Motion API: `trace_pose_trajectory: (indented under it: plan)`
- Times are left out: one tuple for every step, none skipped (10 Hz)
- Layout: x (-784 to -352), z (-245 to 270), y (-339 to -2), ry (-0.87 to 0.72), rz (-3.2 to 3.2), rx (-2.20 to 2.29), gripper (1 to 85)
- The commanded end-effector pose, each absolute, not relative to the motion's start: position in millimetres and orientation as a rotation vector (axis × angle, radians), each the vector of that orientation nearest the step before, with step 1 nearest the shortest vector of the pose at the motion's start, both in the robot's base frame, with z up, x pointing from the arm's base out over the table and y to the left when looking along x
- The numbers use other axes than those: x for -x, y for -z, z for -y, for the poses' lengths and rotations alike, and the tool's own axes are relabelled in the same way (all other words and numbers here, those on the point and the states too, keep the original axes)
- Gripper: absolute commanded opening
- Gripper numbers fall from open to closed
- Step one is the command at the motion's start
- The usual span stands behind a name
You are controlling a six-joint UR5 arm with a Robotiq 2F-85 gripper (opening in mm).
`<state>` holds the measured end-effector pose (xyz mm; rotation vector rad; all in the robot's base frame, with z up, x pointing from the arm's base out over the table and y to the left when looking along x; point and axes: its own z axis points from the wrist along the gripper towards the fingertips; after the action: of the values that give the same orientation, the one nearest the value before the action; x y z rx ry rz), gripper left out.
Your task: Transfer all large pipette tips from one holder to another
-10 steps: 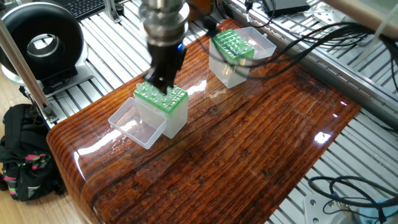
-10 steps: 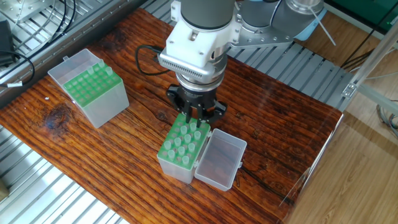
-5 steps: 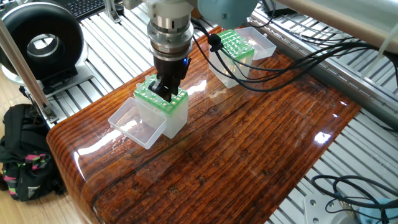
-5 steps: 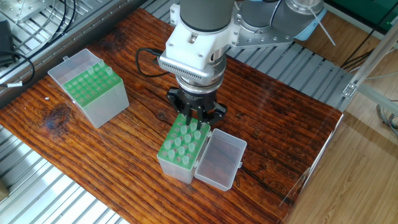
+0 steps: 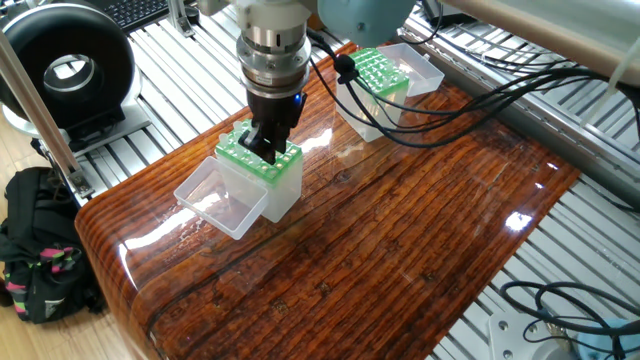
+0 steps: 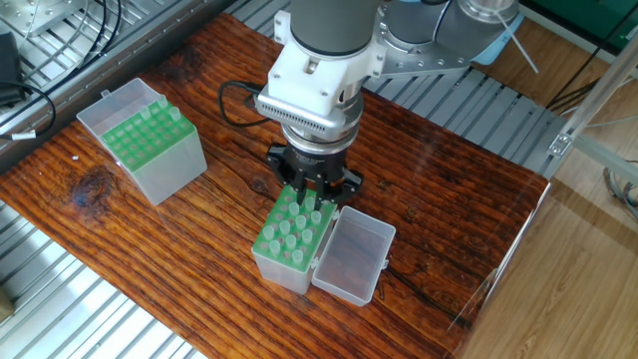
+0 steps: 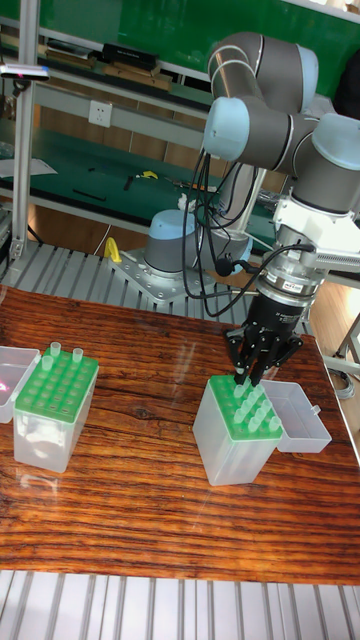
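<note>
Gripper [image 6: 308,193] was right down on the far end of the translucent box with the green rack [image 6: 291,235], black fingers [image 7: 252,368] pointing straight down among the large pipette tips [image 6: 290,229], those whitish plastic tubes standing in its holes. In the tall fixed view the fingers sat close together around one tip at the rack's far edge, but whether they actually pinched it, I could not tell. That box's clear hinged lid [image 6: 352,255] hung open beside it, above the dark wooden table [image 6: 439,199]. Well apart stood the second translucent box with a green rack [image 6: 148,137], lid also open, with more whitish tips [image 7: 64,352] showing along one edge. Black cables [image 5: 430,85] trailed across the far side of the table
</note>
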<state>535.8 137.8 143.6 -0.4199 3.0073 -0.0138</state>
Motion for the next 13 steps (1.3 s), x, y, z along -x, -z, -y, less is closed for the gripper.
trace_pose_trajectory:
  plan:
    - [-537.8,-140.4,-144.4,-0.001,-3.003,0.416,28.7]
    - [-537.6,-140.4,-144.5,-0.001,-3.003,0.416,27.7]
    - [-537.5,-140.4,-144.6,-0.001,-3.003,0.416,26.7]
    - [-537.4,-140.0,-144.6,0.001,-3.003,0.416,25.0]
    - [-537.4,-139.6,-144.6,0.004,-3.003,0.416,24.0]
    - [-537.4,-139.6,-144.6,0.004,-3.003,0.416,22.3]
    - [-537.8,-139.7,-144.7,0.004,-3.002,0.414,21.0]
    - [-537.6,-139.9,-145.0,0.004,-3.002,0.414,20.0]
    - [-537.2,-141.4,-145.7,0.001,-3.002,0.409,19.0]
    - [-536.4,-141.9,-146.4,0.007,-3.005,0.403,14.7]
    - [-536.5,-142.2,-147.3,0.012,-3.006,0.396,12.0]
    - [-536.2,-143.8,-148.7,0.007,-3.006,0.394,10.3]
    - [-535.6,-146.4,-151.7,0.000,-3.006,0.391,10.0]
